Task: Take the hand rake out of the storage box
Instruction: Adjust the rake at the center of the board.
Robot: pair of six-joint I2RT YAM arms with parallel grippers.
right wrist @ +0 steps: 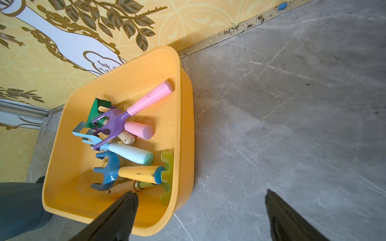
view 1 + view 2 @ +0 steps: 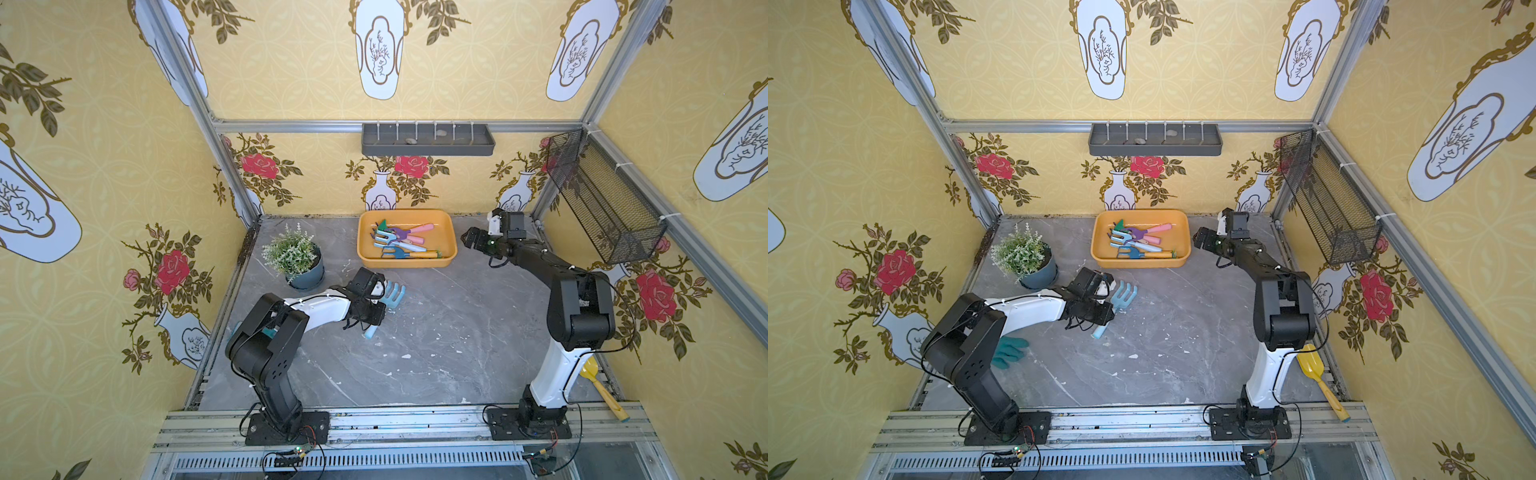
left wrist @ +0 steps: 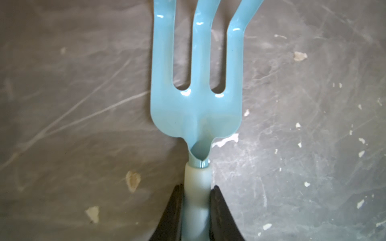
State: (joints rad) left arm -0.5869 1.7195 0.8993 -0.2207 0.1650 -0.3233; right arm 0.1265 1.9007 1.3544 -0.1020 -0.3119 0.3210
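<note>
Against the back wall, storage box [image 2: 408, 263] sat on the grey table [image 2: 436, 340]. It held a jumble of hand tools: purple rake [image 1: 110, 125] with pink handle, pale blue fork [image 1: 131, 154], dark blue rake [image 1: 110, 169] with yellow handle, green-bladed tool [image 1: 96, 114], yellow-green rake [image 1: 168, 167]. Light blue hand rake [image 2: 394, 294] was outside the box, near the plant pot [image 2: 309, 278], with left gripper [image 3: 197, 189] clamped on its handle. Right gripper [image 1: 201, 192] hung beside the box, jaws wide apart. Grey wall tray [image 2: 428, 150] held two small stones [image 2: 410, 141].

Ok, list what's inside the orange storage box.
The storage box holds piled hand tools: a purple rake on top, a light-blue tool under it. Others are partly covered.
</note>
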